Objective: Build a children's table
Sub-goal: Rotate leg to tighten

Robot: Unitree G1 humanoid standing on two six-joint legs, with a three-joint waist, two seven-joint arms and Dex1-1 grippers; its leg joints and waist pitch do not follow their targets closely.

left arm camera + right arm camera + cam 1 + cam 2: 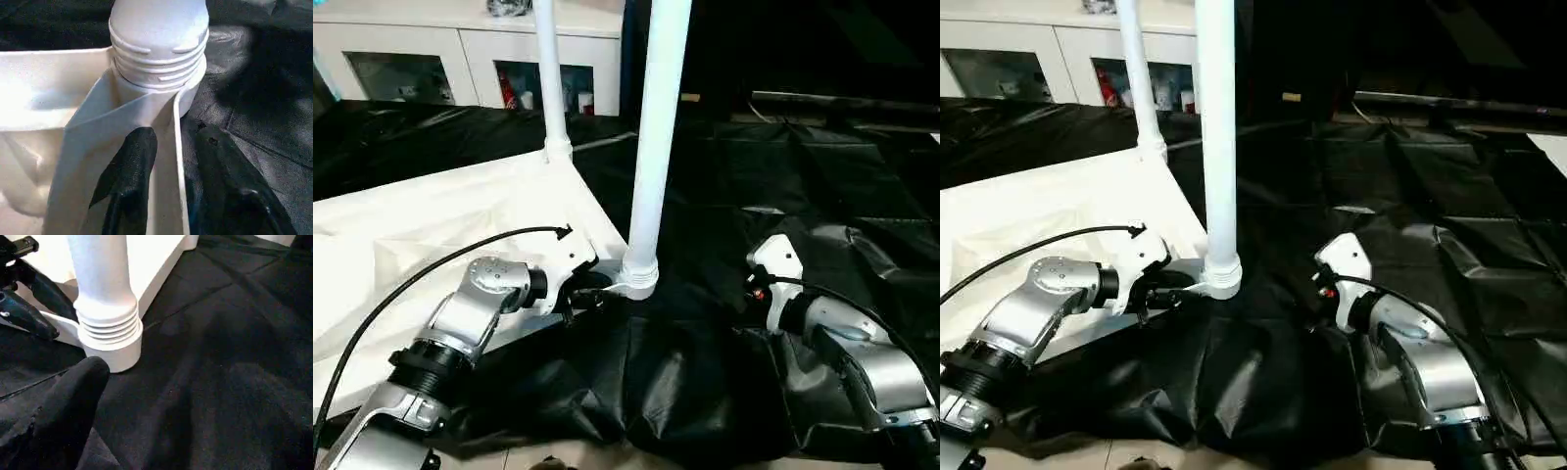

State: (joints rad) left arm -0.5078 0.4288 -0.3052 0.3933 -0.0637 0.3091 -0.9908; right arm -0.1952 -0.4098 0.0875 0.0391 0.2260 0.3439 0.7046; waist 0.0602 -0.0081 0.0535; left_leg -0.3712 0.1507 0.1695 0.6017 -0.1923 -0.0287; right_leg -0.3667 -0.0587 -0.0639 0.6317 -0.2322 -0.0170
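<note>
The white tabletop (pixel 431 225) lies underside up on a black sheet. Two white legs stand upright in its corner sockets, the near leg (pixel 656 147) and the far leg (pixel 550 78). My left gripper (pixel 582 289) is closing on the tabletop's rim right beside the near socket (pixel 639 282). One black finger (pixel 129 166) sits inside the rim wall and the other (pixel 220 171) outside it. The near leg's ribbed base (pixel 159 44) sits in the socket just beyond them. My right gripper (pixel 751 286) hovers low over the sheet, a short way right of that leg's base (pixel 108 328), touching nothing.
A black plastic sheet (pixel 783 176) covers the floor around the tabletop, wrinkled near my arms. A white cabinet with glass doors (pixel 411 59) stands at the back left. A black cable (pixel 431 269) loops over my left forearm.
</note>
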